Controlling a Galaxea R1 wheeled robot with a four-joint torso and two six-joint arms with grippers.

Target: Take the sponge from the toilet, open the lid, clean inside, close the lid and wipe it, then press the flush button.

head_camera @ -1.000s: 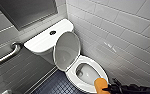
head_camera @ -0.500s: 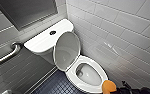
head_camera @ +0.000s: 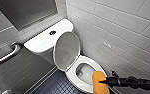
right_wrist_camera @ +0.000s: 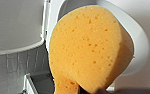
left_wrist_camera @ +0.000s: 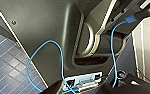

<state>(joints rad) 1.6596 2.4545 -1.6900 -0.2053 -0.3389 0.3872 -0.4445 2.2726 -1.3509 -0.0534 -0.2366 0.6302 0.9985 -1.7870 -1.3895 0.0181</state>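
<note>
Pale grey tiles cover the walls, and small dark blue tiles cover the floor. Against the corner stands the white toilet, its tank top flat and bare apart from the flush button. The lid stands raised, leaning back toward the tank, and the seat lies down around the open bowl. A metal grab bar runs along the left wall.

The right gripper is clamped on the orange sponge, which hangs over the front rim of the seat; whether it touches the rim I cannot tell.

Picking up and opening look done. Cleaning inside seems to be the step in hand, or just finished. Closing the lid, wiping it and pressing the flush button are left.
</note>
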